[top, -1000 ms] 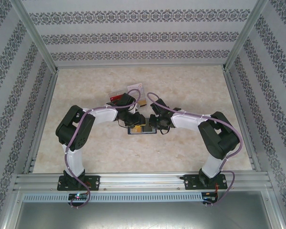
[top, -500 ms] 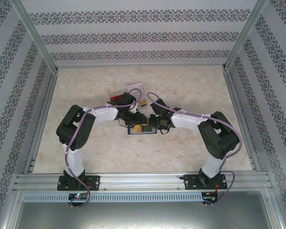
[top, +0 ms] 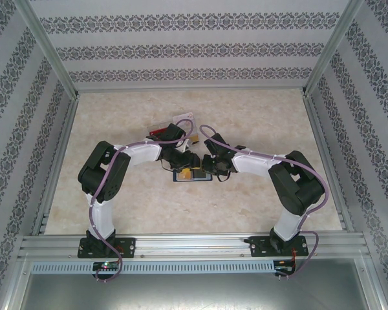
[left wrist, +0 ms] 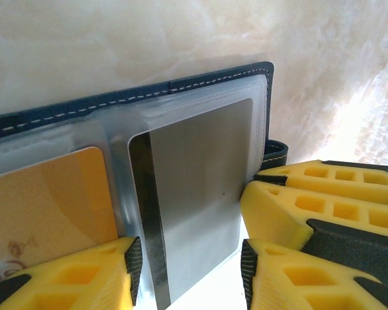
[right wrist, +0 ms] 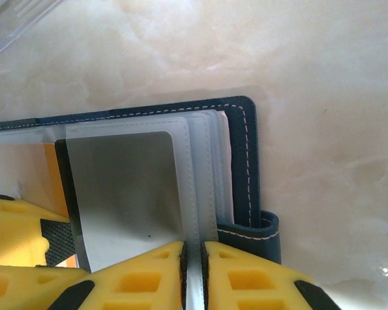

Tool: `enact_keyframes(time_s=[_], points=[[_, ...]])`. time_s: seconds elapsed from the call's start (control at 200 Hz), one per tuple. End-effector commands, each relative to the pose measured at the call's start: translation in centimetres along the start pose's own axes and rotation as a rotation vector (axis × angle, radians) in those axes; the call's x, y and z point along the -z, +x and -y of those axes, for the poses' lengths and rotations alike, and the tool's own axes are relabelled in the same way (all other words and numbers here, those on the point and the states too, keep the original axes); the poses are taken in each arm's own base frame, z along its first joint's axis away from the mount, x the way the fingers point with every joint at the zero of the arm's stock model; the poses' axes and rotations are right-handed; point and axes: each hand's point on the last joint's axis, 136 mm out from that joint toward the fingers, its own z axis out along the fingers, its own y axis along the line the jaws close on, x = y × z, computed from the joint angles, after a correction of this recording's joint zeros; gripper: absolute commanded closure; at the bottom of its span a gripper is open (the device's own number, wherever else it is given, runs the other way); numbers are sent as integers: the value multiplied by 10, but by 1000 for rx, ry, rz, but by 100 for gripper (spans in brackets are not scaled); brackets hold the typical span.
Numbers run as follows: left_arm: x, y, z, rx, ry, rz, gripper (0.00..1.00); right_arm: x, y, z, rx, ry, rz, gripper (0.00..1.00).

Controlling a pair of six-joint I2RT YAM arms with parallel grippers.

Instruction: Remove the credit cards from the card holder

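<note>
Crosswise, the open card holder [top: 191,176] lies left-to-right; right fingers [right wrist: 149,278] clamp its sleeve [right wrist: 193,194], left fingers [left wrist: 71,281] apart.

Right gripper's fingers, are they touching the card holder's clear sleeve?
Touching. The right wrist view shows the right gripper with its fingers pinched on the clear sleeve of the card holder, no gap either side.

navy blue leather card holder [right wrist: 246,161] with white stitching; glossy grey rectangular card [left wrist: 200,194] with black stripe; orange-gold plastic card [left wrist: 45,206]; yellow ribbed fingers [right wrist: 149,278]; cream marbled tabletop [top: 258,116]; white walls [top: 181,39] with grey floral stripes.
</note>
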Motion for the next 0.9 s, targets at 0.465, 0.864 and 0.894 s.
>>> enact_keyframes(time_s=[0.465,0.864,0.894], points=[[9,2,20,-35,100,5,61,-11,14,16,-29,50,-60,83],[23,5,32,-2,220,32,71,-9,14,17,-35,50,-58,83],[23,5,32,-5,219,35,72,-10,14,17,-33,50,-58,83]])
